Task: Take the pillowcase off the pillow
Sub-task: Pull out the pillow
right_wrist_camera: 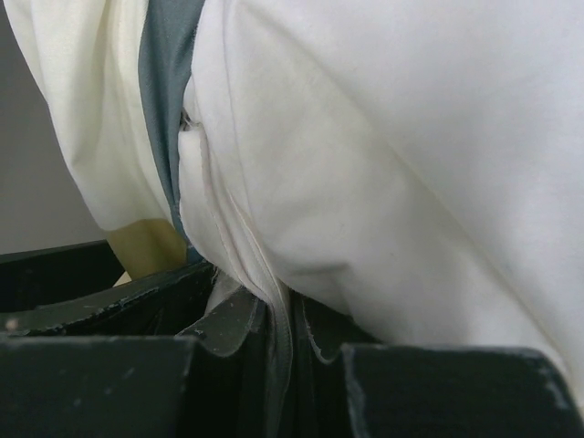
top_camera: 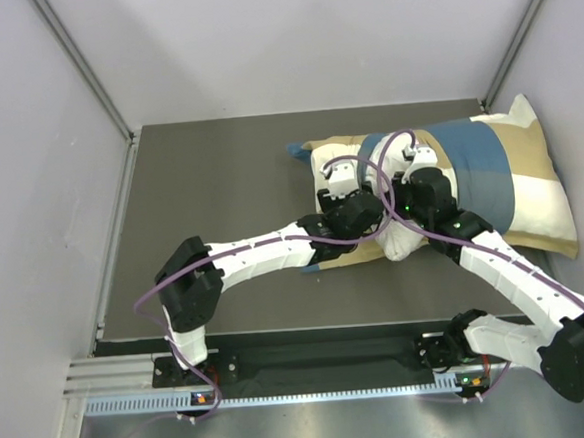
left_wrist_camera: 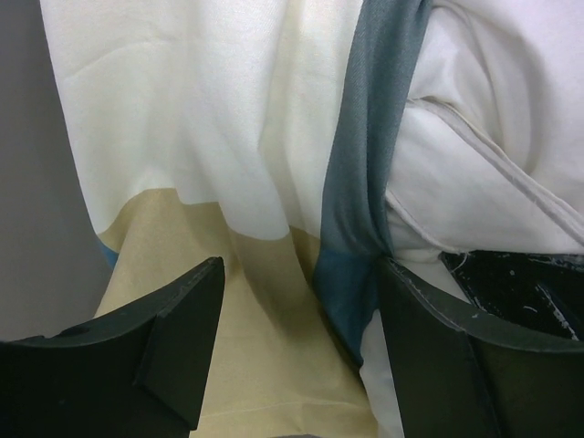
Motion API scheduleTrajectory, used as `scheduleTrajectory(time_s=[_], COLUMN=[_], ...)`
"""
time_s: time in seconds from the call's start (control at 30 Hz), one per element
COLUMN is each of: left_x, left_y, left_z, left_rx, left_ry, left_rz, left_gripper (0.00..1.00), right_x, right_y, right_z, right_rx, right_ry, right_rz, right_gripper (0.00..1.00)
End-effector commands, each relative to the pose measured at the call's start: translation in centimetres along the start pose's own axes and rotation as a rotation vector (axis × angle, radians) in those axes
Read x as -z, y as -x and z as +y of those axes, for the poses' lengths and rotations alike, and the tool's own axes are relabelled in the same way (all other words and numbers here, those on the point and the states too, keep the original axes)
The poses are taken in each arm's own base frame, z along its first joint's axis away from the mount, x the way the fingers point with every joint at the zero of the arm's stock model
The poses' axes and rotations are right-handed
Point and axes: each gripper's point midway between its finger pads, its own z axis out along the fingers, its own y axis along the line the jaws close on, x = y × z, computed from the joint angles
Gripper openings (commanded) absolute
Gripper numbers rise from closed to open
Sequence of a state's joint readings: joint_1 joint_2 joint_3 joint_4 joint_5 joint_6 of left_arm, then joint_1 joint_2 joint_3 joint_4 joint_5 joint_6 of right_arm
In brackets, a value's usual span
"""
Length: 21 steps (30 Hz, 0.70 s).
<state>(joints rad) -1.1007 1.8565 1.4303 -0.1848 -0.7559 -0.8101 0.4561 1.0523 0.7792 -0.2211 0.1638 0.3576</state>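
**Top external view: white end of the pillow is showing, cover is waiting for a grip**

Top external view: the pillowcase is lying on the dark table, wrapping most of the pillow; only the pillow's near-left end is poking out, and the cover's blue mouth is bunching around it; both arms are reaching in to that end.

Left wrist view: the left gripper is standing open, its jaws straddling the blue edge of the cover just beside the pillow's seam; nothing is being pinched there yet. The cloth is draping in loose folds, so it is looking thin, light and limp; I am judging that blue hem to be the best hold, being doubled and less likely to slide out than the single cream layer.

Right wrist view: the right gripper is clamping shut on the pillow's seamed corner, the white fabric puckering between the jaws. The pillow is looking plump and squashy; a pinch on its skin alone is likely giving a weak anchor, so any pull on the cover should be running straight away from the pillow's length, not sideways.
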Motion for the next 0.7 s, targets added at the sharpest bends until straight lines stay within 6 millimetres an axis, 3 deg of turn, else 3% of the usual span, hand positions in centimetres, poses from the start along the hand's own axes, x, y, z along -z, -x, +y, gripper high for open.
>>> scheduleTrajectory(time_s=[0.0, 0.13, 0.2, 0.3, 0.47, 0.67], left_x=[2.3, 3.3, 4.8, 4.9, 3.1, 2.1], left_y=[3.7, 4.3, 5.7, 6.2, 3.5, 2.0], left_z=[-2.8, -3.3, -4.7, -5.0, -4.2, -2.6], left_rx=[0.141, 0.152, 0.165, 0.137, 0.076, 0.066], left_ry=[-0.123, -0.158, -0.212, -0.197, -0.129, -0.076], left_rz=[-0.050, -0.042, -0.070, -0.064, -0.014, -0.002], left_gripper=[0.72, 0.72, 0.73, 0.73, 0.75, 0.74], right_x=[-0.3, -0.3, -0.2, -0.2, 0.2, 0.9], right_y=[-2.1, -2.1, -2.2, -2.3, -2.0, -2.0], right_z=[0.1, 0.2, 0.0, 0.2, 0.5, 0.0], right_rx=[0.023, 0.023, 0.024, 0.020, 0.017, 0.024], right_ry=[0.006, 0.007, -0.001, 0.007, 0.014, -0.002], right_rz=[0.067, 0.067, 0.069, 0.072, 0.064, 0.058], right_gripper=[0.00, 0.00, 0.00, 0.00, 0.00, 0.00])
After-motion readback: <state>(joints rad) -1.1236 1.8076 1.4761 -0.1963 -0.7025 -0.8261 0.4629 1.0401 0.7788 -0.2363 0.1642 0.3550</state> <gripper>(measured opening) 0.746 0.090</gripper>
